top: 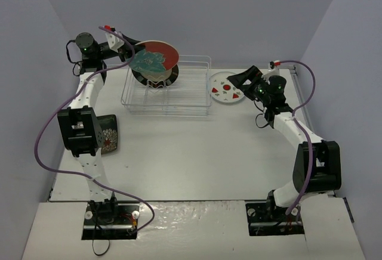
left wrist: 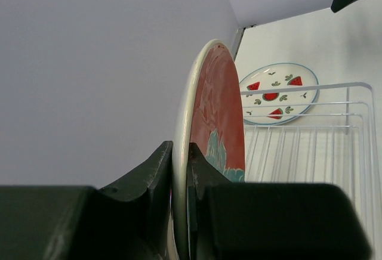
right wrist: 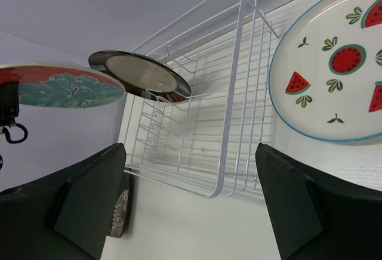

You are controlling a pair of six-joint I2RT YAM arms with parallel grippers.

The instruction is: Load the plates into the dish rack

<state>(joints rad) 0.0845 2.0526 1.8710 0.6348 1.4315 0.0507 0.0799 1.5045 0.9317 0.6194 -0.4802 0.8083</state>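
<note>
In the overhead view the red-and-teal plate [top: 156, 57] hangs tilted on its edge over the 9 o'clock end of the dish rack [top: 197, 102]. Its face is turned roughly toward 6 o'clock, and the black-rimmed plate [top: 158, 80] stands in the prongs just below it. We judge the coming move to be a lowering into a slot beside that plate.

The left fingers [left wrist: 149, 176] are clamped on the red-and-teal plate's rim, one on each face. The right fingers [right wrist: 89, 194] stand wide apart and hold nothing. The spotted plate [top: 226, 87] lies flat on the table [top: 191, 152] at 3 o'clock of the rack, just at 9 o'clock of the right fingers. The right arm is the nearer arm to it. The floral plate [top: 109, 133] lies under the left arm.
</note>
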